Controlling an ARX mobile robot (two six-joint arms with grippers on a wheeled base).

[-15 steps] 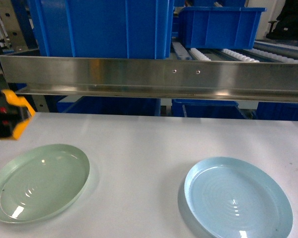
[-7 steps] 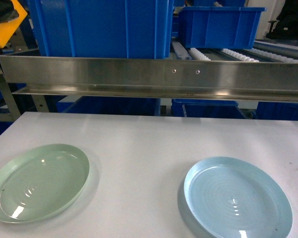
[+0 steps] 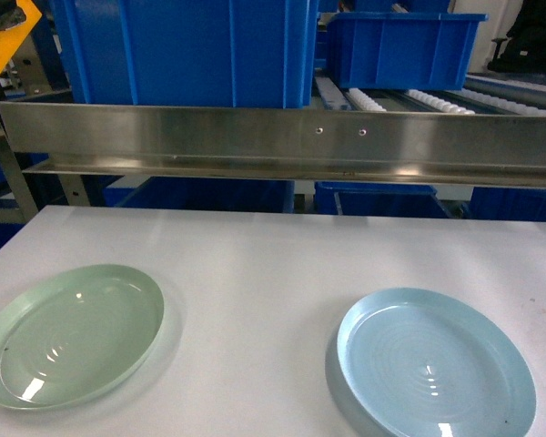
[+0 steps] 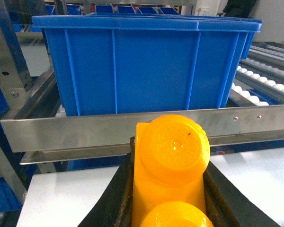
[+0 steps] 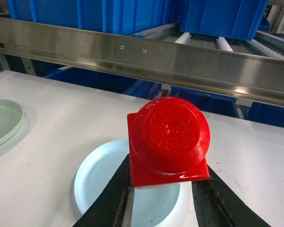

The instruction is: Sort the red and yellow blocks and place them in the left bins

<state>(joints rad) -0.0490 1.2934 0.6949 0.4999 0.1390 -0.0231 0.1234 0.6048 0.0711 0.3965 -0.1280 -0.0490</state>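
Observation:
The orange-yellow two-stud block [image 4: 173, 161] sits clamped between the black fingers [image 4: 116, 201] of my left gripper [image 4: 169, 189], raised in front of the large blue bin [image 4: 146, 66]. In the head view that block [image 3: 4, 44] shows only at the top left corner, beside the same bin [image 3: 182, 50]. My right gripper [image 5: 166, 165] is shut on the red one-stud block [image 5: 169, 142], held above the pale blue plate [image 5: 92, 182]. The right gripper is out of the head view.
A steel rail [image 3: 282, 141] runs across in front of the bins, which stand on a roller shelf. A smaller blue bin [image 3: 400, 45] stands at the back right. On the white table lie a green plate [image 3: 73, 332] and a pale blue plate [image 3: 434, 364].
My left gripper has risen with the yellow block from beside the table's left edge to the top left corner of the head view. The plates have not moved.

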